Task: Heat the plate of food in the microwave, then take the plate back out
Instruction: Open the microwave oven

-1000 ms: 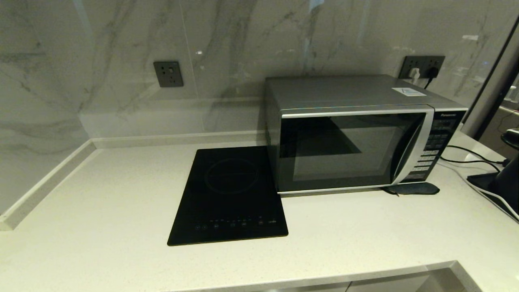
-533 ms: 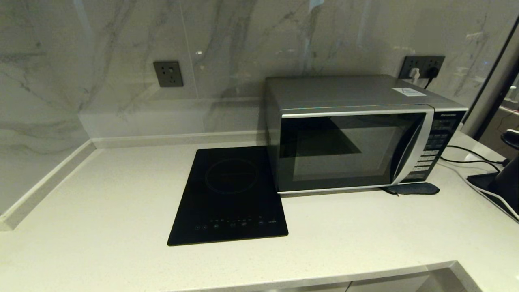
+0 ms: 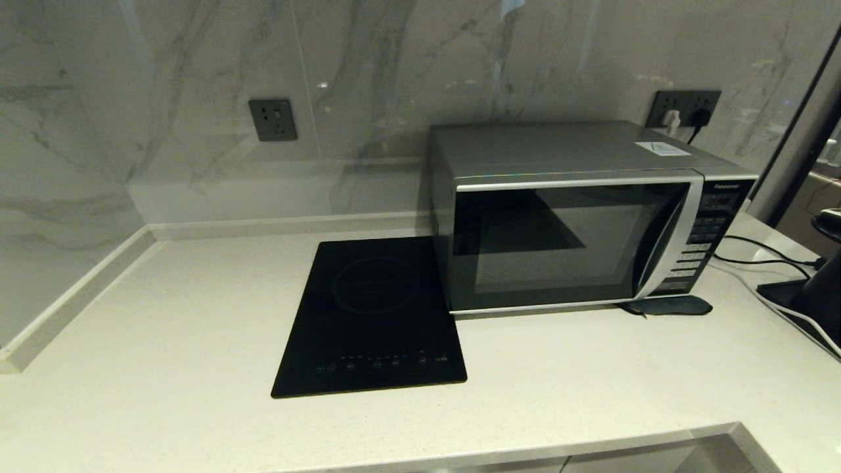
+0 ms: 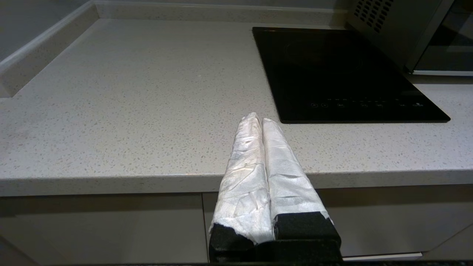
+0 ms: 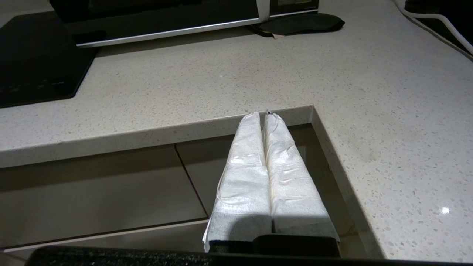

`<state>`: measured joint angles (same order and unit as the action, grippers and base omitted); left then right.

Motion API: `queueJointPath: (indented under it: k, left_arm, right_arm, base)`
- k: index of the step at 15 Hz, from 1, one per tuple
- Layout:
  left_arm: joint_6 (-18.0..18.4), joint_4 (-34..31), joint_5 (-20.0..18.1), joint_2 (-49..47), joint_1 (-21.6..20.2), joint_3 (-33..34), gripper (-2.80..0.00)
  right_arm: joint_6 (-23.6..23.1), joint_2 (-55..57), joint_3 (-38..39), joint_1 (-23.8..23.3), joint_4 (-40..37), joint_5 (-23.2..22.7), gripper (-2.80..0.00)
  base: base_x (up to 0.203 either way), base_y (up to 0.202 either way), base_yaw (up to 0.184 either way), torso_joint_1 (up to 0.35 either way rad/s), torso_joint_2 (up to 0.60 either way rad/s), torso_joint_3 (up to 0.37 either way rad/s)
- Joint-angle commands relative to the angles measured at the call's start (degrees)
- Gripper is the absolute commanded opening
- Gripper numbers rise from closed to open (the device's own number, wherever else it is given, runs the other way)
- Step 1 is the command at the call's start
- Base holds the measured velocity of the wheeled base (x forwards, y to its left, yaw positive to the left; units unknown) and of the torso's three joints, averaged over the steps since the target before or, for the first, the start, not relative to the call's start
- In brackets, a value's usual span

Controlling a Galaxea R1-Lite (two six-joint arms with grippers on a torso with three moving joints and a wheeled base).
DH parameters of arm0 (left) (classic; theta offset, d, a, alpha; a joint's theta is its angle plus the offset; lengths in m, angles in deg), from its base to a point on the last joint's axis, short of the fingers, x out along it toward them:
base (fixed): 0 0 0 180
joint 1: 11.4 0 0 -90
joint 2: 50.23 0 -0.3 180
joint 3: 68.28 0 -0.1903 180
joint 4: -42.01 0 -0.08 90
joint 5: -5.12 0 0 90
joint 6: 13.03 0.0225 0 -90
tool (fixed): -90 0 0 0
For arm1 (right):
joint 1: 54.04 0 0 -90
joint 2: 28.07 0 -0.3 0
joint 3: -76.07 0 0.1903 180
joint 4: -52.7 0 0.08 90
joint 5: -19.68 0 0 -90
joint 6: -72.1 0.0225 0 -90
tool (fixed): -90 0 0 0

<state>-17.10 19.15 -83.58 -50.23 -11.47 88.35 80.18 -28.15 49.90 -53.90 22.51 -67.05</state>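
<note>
The silver Panasonic microwave (image 3: pixel 578 217) stands at the back right of the counter, its dark glass door closed. Nothing shows through the glass, and the plate of food is out of view. Neither arm appears in the head view. My left gripper (image 4: pixel 258 119) is shut and empty, hanging off the counter's front edge short of the cooktop. Off the front edge as well, my right gripper (image 5: pixel 263 115) is shut and empty at the counter's inner corner, well short of the microwave (image 5: pixel 159 18).
A flat black induction cooktop (image 3: pixel 371 315) lies left of the microwave. A dark pad (image 3: pixel 670 305) sits under the microwave's front right corner. Cables (image 3: pixel 762 256) and a black stand (image 3: pixel 815 295) occupy the far right. Drawer fronts (image 5: pixel 96 192) run below the counter edge.
</note>
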Motion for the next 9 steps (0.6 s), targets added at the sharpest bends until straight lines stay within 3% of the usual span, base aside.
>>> queueJointPath:
  k: [1, 9]
  left_arm:
    - [-0.06, 0.02, 0.03, -0.09, -0.01, 0.00, -2.80]
    - [-0.06, 0.02, 0.03, -0.09, -0.01, 0.00, -2.80]
  right_arm:
    - [0.62, 0.07, -0.01, 0.04, 0.06, 0.07, -2.80]
    - [0.62, 0.07, -0.01, 0.04, 0.06, 0.07, -2.80]
  base:
    - [0.000, 0.000, 0.000, 0.000, 0.00, 0.000]
    - [0.000, 0.000, 0.000, 0.000, 0.00, 0.000]
